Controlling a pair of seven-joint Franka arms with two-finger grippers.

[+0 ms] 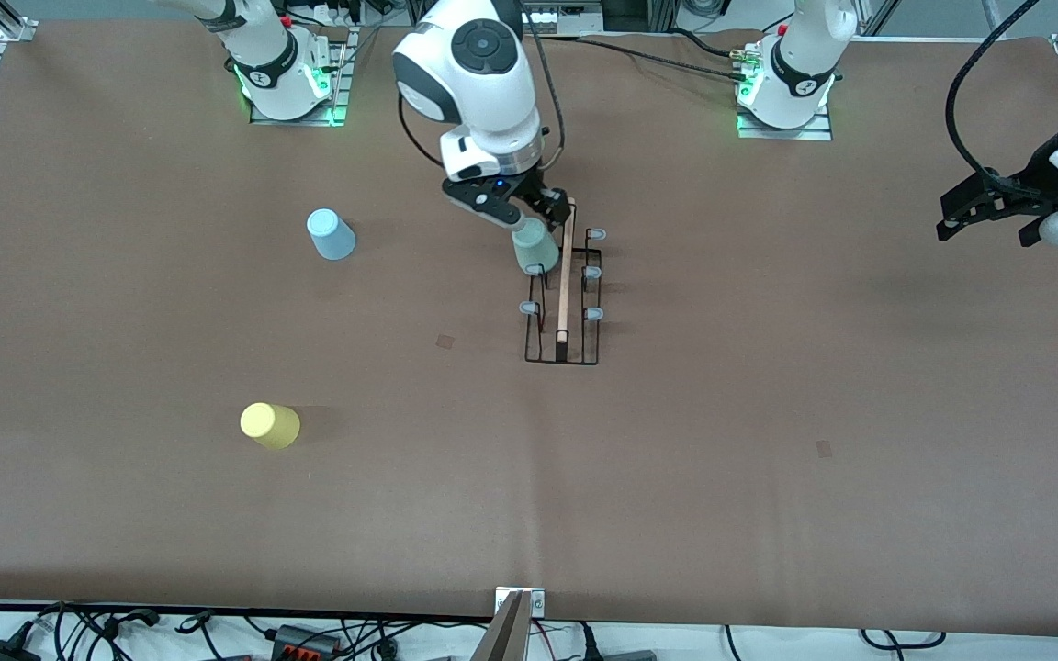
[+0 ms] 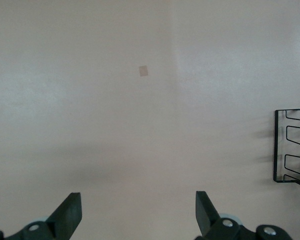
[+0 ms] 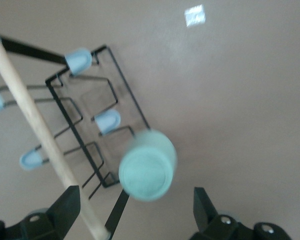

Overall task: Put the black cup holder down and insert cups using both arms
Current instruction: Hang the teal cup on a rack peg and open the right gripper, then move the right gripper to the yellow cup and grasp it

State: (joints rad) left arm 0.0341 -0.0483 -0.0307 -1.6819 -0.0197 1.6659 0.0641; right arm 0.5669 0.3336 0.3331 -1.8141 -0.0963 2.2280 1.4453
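The black cup holder (image 1: 564, 317) stands mid-table with its wooden rod handle (image 1: 565, 285) on top; it also shows in the right wrist view (image 3: 75, 125) and at the edge of the left wrist view (image 2: 290, 150). A pale green cup (image 1: 535, 250) hangs tilted, base up, over a prong on the side toward the right arm's end. My right gripper (image 1: 536, 218) hovers just above this cup (image 3: 147, 170), open (image 3: 135, 207), its fingers (image 3: 65, 207) apart from it. My left gripper (image 1: 962, 217) waits open (image 2: 137, 212) over bare table at the left arm's end.
A light blue cup (image 1: 332, 235) stands mouth-down toward the right arm's end. A yellow cup (image 1: 270, 425) stands nearer the front camera on the same side. Brown paper (image 1: 768, 441) covers the table, with cables along its front edge.
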